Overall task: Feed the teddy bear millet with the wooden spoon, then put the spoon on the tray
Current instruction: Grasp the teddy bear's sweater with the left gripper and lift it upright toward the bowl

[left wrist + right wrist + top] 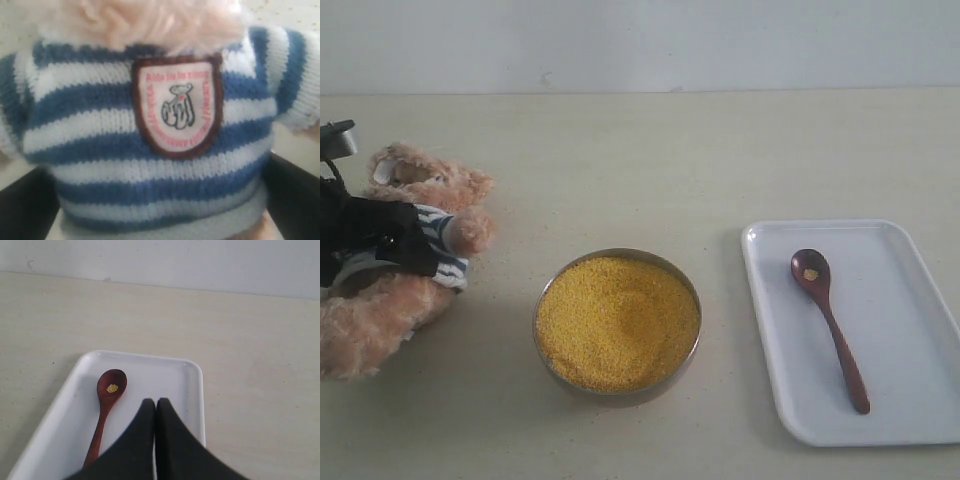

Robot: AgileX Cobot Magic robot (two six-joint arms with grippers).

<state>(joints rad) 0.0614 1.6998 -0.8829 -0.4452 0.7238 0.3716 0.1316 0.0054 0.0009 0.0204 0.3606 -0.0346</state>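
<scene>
At three o'clock, hovering the shut, empty right gripper (155,402) by the wooden spoon (833,336), probably best lifting straight clear, and holding the left gripper open around the teddy bear (388,312).

Red lettering on teddy bear (150,192) badge (176,106), illegible

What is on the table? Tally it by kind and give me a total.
bear: 1
bowl of millet: 1
spoon: 1
tray: 1
Total: 4
</scene>
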